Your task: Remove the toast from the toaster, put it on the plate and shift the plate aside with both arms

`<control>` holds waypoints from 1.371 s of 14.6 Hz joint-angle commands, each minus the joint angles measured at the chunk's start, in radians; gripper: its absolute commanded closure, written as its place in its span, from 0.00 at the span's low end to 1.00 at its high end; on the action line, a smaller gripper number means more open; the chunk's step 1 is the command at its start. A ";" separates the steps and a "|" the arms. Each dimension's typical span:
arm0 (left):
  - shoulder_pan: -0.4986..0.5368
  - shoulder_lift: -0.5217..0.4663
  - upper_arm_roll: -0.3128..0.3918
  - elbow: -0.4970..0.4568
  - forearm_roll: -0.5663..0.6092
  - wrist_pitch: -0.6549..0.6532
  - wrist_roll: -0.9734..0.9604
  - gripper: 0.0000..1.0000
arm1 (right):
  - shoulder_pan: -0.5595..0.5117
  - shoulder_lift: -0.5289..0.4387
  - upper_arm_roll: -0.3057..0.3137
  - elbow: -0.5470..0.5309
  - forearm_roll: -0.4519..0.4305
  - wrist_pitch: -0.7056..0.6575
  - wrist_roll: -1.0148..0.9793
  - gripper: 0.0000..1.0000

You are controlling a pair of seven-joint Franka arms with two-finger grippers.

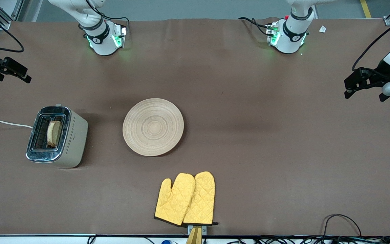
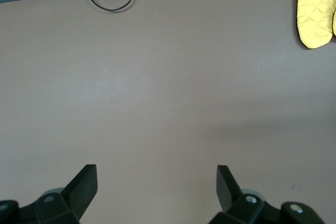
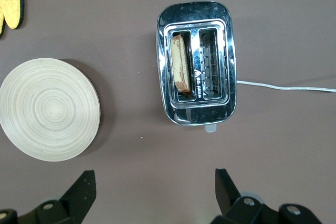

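The toast [image 1: 54, 133] stands on edge in the toaster [image 1: 74, 135], in the slot beside the plate. The round wooden plate [image 1: 153, 126] lies bare near the table's middle. My right gripper [image 1: 19, 73] hangs open and empty at the right arm's end of the table. In the right wrist view the toast [image 3: 179, 71], the toaster [image 3: 197, 14] and the plate [image 3: 50, 109] lie below the open right gripper [image 3: 156, 182]. My left gripper [image 1: 349, 88] is open and empty over bare table at the left arm's end. The left wrist view shows the left gripper [image 2: 156, 179] above brown cloth, with cables and part of a yellow oven mitt at the picture's edges.
Two yellow oven mitts [image 1: 186, 198] lie at the table edge nearest the front camera, nearer than the plate. The toaster's white cord [image 1: 2, 122] runs off the right arm's end. Loose cables [image 1: 340, 220] lie along that near edge toward the left arm's end.
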 commanded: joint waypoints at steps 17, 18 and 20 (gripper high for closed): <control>0.006 0.046 -0.004 0.013 -0.030 -0.099 -0.008 0.00 | 0.043 -0.018 0.006 0.000 -0.075 -0.005 -0.008 0.00; 0.017 0.052 0.000 0.013 -0.064 -0.100 -0.007 0.00 | 0.043 -0.020 0.006 0.000 -0.075 -0.006 -0.008 0.00; 0.066 0.071 -0.001 0.013 -0.133 -0.105 -0.004 0.00 | 0.045 -0.018 0.008 0.000 -0.074 -0.006 -0.008 0.00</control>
